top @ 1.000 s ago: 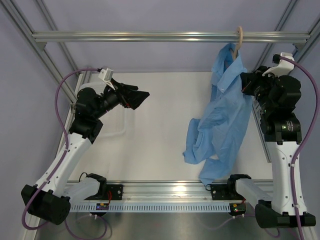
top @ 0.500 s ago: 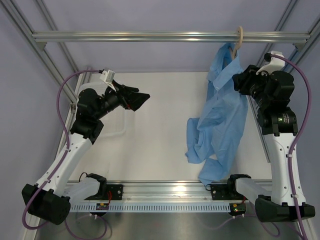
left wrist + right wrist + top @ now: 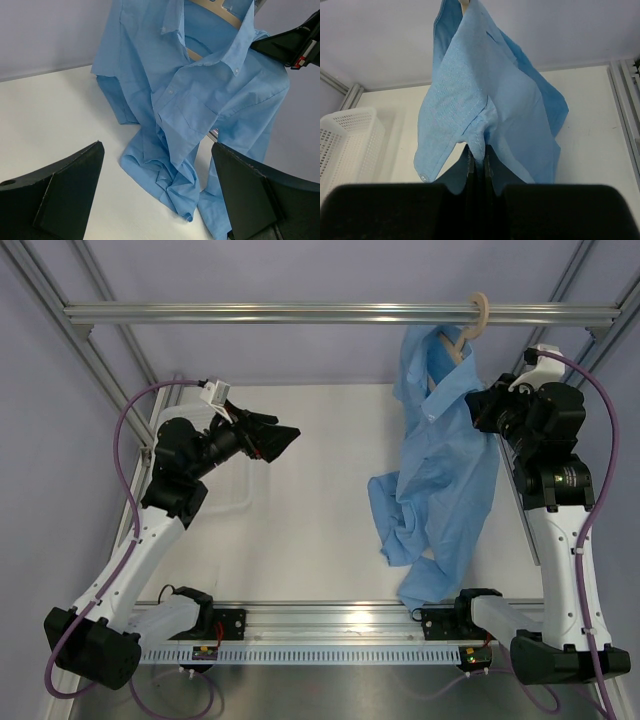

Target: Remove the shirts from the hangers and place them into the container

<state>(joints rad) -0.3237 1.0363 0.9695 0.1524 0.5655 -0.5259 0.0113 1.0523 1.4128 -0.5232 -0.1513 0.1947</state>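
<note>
Light blue cotton, thin and creased, fills the right side of the rig: 1 long-sleeved shirt [image 3: 440, 470] hangs by its collar from a cream hanger [image 3: 478, 315], whose hook sits over the silver bar [image 3: 300, 313] across the top of the frame. The collar and upper front hang off the hanger; lower down the cloth slumps onto the white table [image 3: 320, 530] in a rumpled heap, and 1 end trails over the near edge beside the right arm's base.

The right gripper [image 3: 482, 410] is raised to the shirt's upper right side, just below the hanger. From its own camera the 2 fingers are pressed together with a fold of blue fabric pinched between them, the cloth rising from that pinch in a taut ridge.

The left gripper [image 3: 288, 432] hangs above the left half of the table, well apart from the shirt and pointed toward it, jaws spread wide with nothing in them.

The container [image 3: 345, 145], white with lattice walls, sits at the left edge of the right wrist view, apart from the shirt; its inside is not visible.
</note>
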